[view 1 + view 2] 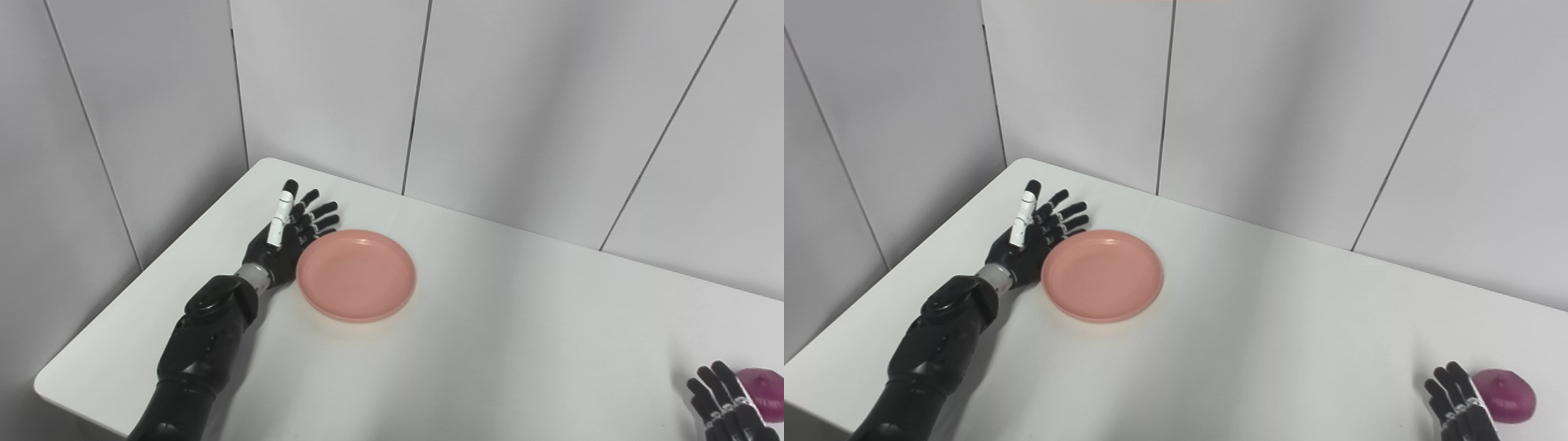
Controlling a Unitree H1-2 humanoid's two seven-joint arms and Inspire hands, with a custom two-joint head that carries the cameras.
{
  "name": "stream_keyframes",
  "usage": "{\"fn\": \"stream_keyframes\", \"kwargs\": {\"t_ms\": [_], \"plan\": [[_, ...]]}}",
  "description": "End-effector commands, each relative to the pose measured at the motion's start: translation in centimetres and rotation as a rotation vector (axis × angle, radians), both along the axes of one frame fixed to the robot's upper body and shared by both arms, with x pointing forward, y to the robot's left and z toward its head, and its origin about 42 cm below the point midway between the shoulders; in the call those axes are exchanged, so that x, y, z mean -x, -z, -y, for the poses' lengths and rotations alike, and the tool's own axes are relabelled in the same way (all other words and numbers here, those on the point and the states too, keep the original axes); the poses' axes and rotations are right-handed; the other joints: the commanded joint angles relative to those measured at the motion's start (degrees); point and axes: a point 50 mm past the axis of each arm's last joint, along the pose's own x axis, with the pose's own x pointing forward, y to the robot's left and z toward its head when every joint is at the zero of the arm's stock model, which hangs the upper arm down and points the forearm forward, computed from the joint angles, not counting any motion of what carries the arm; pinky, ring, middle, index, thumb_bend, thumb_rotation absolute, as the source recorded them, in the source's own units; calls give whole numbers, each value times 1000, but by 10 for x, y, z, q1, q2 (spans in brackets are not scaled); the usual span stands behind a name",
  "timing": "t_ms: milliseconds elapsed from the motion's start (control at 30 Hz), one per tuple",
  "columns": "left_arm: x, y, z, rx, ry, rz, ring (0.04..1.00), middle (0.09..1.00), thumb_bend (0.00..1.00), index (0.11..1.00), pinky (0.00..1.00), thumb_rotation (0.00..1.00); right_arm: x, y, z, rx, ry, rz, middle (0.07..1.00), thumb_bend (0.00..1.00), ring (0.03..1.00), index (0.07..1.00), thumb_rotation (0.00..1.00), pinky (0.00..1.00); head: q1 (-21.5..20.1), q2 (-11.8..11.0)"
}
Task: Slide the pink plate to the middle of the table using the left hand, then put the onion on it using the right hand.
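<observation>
The pink plate [356, 274] lies empty on the white table [502, 343], left of the middle. My left hand [289, 236] stands on edge against the plate's left rim, fingers spread and straight, holding nothing. At the bottom right the purple onion [1505, 395] rests on the table. My right hand [1458, 405] is just left of the onion, fingers apart and pointing up, partly cut off by the picture's lower edge; I cannot tell whether it touches the onion.
Grey wall panels [520, 104] close in the table at the back and on the left. The table's left corner and front-left edge [46, 386] are near my left forearm.
</observation>
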Motion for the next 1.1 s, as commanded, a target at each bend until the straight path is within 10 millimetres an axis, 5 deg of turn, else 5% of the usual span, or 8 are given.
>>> {"fn": "stream_keyframes", "kwargs": {"t_ms": [0,233,633,1067], "plan": [[-7,-14,14,13,47,37,879,871,881,982,897,913,32,45,-23,-95,9,-132,930,960,929,942,880,974,-2,0],[-10,-13,44,66,63,29,874,862,835,968,893,957,31,44,-32,-99,3,-124,927,935,925,937,875,970,-30,3],[6,16,97,148,154,-31,896,883,835,1000,940,955,32,33,-67,-105,-6,-107,926,873,929,930,890,981,-113,23],[20,17,141,175,263,-82,871,853,836,977,901,916,26,20,-104,-85,18,-105,931,893,944,933,902,979,-176,41]]}}
